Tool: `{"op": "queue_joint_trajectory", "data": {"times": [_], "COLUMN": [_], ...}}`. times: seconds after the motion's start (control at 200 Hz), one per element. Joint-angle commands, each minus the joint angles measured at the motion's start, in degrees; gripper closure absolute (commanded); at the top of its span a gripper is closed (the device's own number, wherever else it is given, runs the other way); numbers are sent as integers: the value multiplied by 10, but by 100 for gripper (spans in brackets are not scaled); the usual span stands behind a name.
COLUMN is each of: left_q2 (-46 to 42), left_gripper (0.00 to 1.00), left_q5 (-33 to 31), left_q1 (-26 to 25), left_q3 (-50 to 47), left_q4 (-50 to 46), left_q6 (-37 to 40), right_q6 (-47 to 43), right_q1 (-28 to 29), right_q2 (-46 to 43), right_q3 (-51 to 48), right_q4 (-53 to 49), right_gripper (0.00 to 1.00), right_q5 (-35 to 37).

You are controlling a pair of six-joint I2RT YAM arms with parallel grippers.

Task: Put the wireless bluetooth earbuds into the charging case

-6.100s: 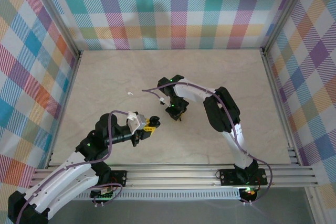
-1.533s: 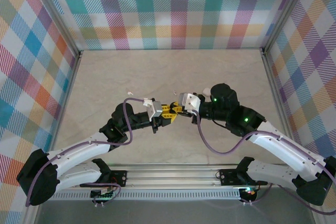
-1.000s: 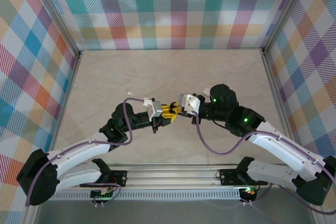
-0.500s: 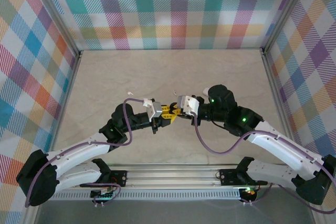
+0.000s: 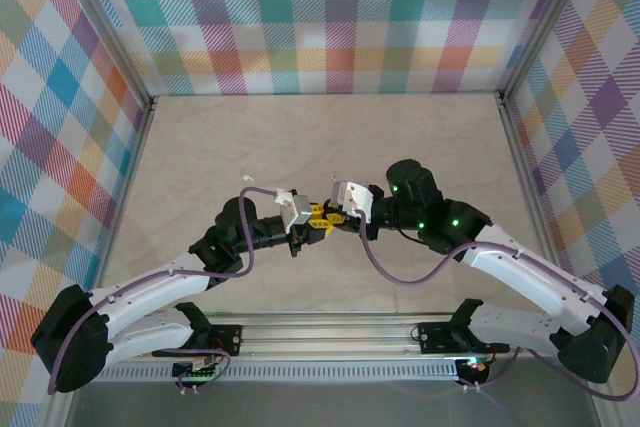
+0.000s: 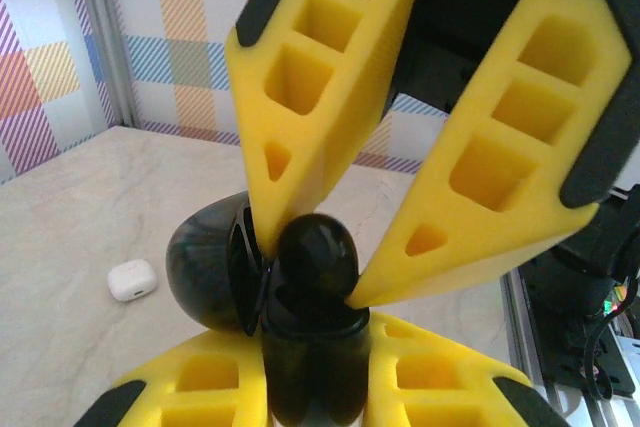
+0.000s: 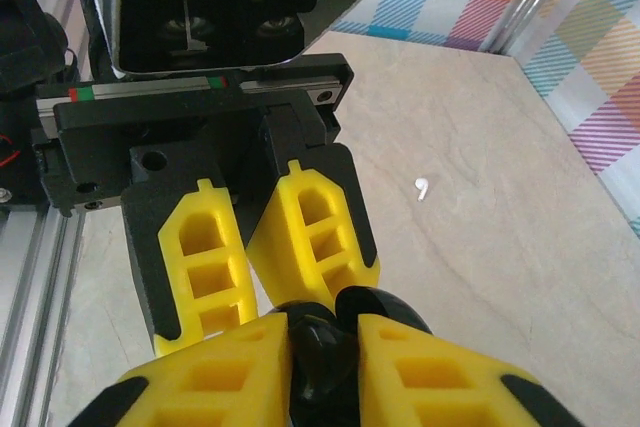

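My left gripper (image 5: 318,223) is shut on a glossy black charging case (image 6: 308,392), held upright off the table with its round lid (image 6: 205,272) swung open to the left. A black earbud (image 6: 315,257) sits in the case's mouth. My right gripper (image 5: 334,213) meets the left one tip to tip, and its yellow fingers (image 6: 330,97) pinch the earbud from both sides. In the right wrist view the earbud (image 7: 322,347) shows between my own fingertips, with the left gripper's fingers (image 7: 315,232) just behind it. A second earbud is out of view.
A small white pebble-shaped case (image 6: 132,279) lies on the marble table (image 5: 300,137) right of centre, behind the right arm. A tiny white earbud-shaped piece (image 7: 423,188) lies on the table beyond the grippers. Plaid walls and metal rails (image 5: 330,332) ring the workspace.
In the last moment the left gripper has stayed in place, while the right one has shifted slightly left. The right arm has leaned in further to the left. The left grip is unchanged.
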Motion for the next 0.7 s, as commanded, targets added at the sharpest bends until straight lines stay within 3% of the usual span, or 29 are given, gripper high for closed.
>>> {"op": "queue_joint_trajectory", "data": {"times": [0.0,0.145,0.47,0.695], "left_q2": [-2,-2,-13,-35], "left_gripper": [100,100,100,100], "left_q5": [-13,-18,-24,-23], "left_q1": [-2,-3,-3,-2], "left_q3": [11,10,-1,-11], "left_q4": [31,27,25,28], "left_q6": [2,3,4,-7], "right_q6": [7,10,45,80], "right_q1": [7,6,6,0], "right_q2": [2,-10,-34,-40], "right_q3": [16,21,40,80], "right_q4": [-17,-12,20,8], "right_gripper": [71,59,55,54], "right_q5": [-36,-47,-73,14]}}
